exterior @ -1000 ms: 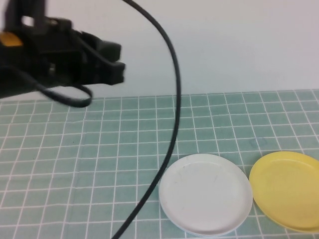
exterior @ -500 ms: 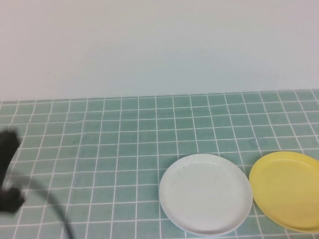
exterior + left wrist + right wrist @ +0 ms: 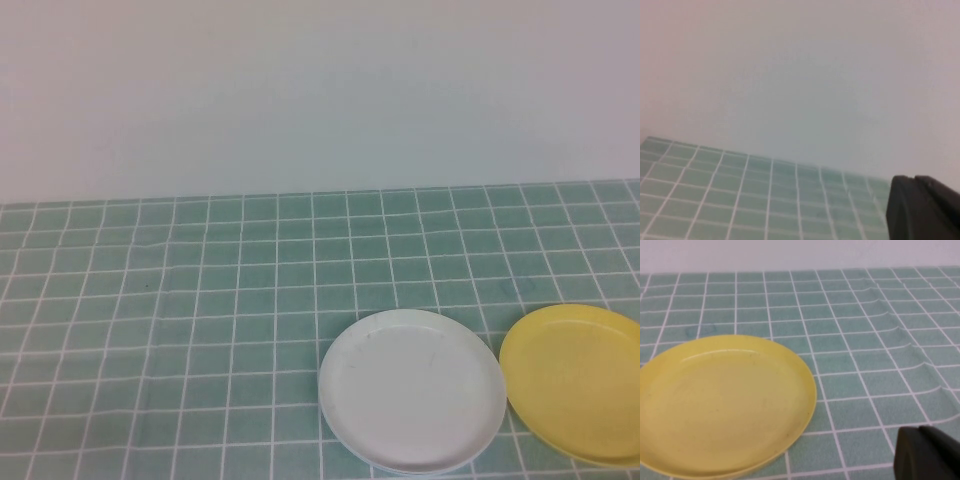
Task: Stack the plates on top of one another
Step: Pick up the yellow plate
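A white plate (image 3: 412,388) lies on the green grid mat near the front, right of centre. Just to its right sits a yellow plate (image 3: 575,380), touching it edge to edge and cut by the view's edge. Neither arm shows in the high view. In the right wrist view my right gripper (image 3: 919,431) is shut and empty, low over the mat beside the yellow plate (image 3: 720,402). In its own wrist view my left gripper (image 3: 915,181) is shut on nothing, facing the wall and the far mat.
The green mat (image 3: 200,300) with white grid lines covers the table up to a plain pale wall (image 3: 320,90). Ripples crease the mat (image 3: 900,340) past the yellow plate in the right wrist view.
The left arm and its black cable, raised at the upper left a second ago, dropped to the left edge and have now left the high view. The plates have not moved.
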